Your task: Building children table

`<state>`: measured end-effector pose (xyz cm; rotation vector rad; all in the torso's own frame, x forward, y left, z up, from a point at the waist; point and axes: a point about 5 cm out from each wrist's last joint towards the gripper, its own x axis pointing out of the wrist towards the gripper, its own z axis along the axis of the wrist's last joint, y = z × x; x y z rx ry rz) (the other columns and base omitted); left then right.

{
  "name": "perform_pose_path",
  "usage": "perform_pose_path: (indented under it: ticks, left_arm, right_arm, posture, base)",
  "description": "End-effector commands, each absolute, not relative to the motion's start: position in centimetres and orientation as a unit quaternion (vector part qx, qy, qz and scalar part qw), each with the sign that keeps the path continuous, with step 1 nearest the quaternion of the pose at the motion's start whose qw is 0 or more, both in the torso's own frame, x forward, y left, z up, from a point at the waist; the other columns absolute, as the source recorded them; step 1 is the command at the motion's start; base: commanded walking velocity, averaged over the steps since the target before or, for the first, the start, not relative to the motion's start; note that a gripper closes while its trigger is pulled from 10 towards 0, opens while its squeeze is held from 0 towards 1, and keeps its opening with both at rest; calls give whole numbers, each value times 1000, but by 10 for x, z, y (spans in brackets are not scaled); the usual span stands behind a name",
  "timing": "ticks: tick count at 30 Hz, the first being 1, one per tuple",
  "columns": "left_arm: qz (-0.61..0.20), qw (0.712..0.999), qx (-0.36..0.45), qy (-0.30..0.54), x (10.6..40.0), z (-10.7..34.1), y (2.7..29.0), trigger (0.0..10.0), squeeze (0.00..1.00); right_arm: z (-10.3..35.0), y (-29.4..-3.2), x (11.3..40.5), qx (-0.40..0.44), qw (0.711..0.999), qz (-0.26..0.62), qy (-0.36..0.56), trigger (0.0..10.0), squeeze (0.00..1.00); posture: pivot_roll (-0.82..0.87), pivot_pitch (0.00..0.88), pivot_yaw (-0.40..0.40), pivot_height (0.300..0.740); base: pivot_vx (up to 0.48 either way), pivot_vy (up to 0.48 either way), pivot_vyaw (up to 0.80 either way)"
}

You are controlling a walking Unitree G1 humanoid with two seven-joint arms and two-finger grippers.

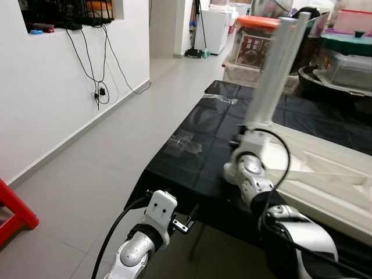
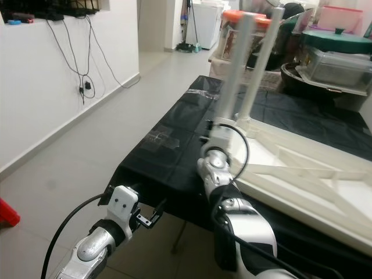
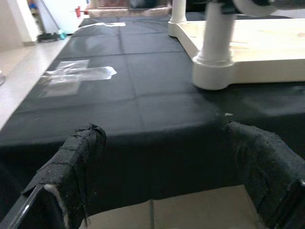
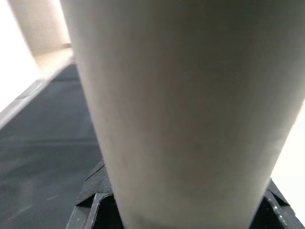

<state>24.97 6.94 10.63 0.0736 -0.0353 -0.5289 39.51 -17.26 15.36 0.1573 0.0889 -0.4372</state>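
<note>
The upturned tabletop (image 2: 302, 174) lies on the black-covered counter (image 1: 197, 139), with two legs standing at its left corners. The right pincer (image 4: 181, 210) pinches the nearest leg (image 1: 273, 70) low down, close to its socket. The left pincer (image 3: 167, 181) hangs spread just off the counter's edge, holding nothing. The step in hand looks like seating this leg in the tabletop. Next it probably calls for turning or pressing the leg home while keeping it upright, with the left pincer steadying the tabletop.
</note>
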Motion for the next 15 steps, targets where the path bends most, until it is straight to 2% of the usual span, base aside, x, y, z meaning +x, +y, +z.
perform_pose_path:
  ticks: [1,2,4,5,6,7,8,9,10,11,12,15]
  left_arm:
    - [-266,963,37,-8,250,103,68,10000,0]
    - [-266,963,37,-8,250,103,68,10000,0]
    - [-266,963,37,-8,250,103,68,10000,0]
    - [-266,963,37,-8,250,103,68,10000,0]
    - [-266,963,37,-8,250,103,68,10000,0]
    - [-266,963,38,-8,249,103,68,10000,0]
    - [-266,963,38,-8,249,102,68,10000,0]
    - [-266,963,38,-8,249,102,68,10000,0]
    - [-266,963,38,-7,248,101,68,10000,0]
    - [-267,963,38,-7,248,101,67,10000,0]
    - [-267,963,38,-7,248,101,67,10000,0]
    - [-267,963,39,-6,246,99,67,10000,0]
  right_arm:
    - [135,-177,387,93,959,-256,83,0,0]
    - [134,-167,388,98,962,-239,88,3451,0]
    - [134,-167,388,98,962,-239,88,3451,0]
    - [135,-154,390,109,972,-191,81,10000,984]
    - [135,-154,390,109,972,-191,81,10000,984]
    - [139,-140,393,116,980,-147,69,10000,1000]
    - [145,-130,395,113,986,-110,52,10000,1000]
    - [145,-130,395,113,986,-110,52,10000,1000]
    - [151,-123,397,112,990,-81,32,10000,39]
    - [155,-120,397,111,991,-69,20,10000,0]
    - [155,-120,397,111,991,-69,20,10000,0]
    - [167,-116,400,118,993,5,-14,10000,0]
  posture:
    - [89,0,-106,740]
    - [90,0,-108,740]
    - [90,0,-108,740]
    - [90,0,-109,740]
    - [90,0,-109,740]
    - [91,0,-109,740]
    - [92,0,-111,740]
    - [92,0,-111,740]
    - [91,0,-110,740]
    - [89,0,-107,740]
    - [89,0,-107,740]
    - [88,0,-102,740]
  base:
    - [0,0,0]
    - [0,0,0]
    - [0,0,0]
    - [0,0,0]
    - [0,0,0]
    - [0,0,0]
    - [0,0,0]
    - [0,0,0]
    - [0,0,0]
    - [0,0,0]
    - [0,0,0]
    - [0,0,0]
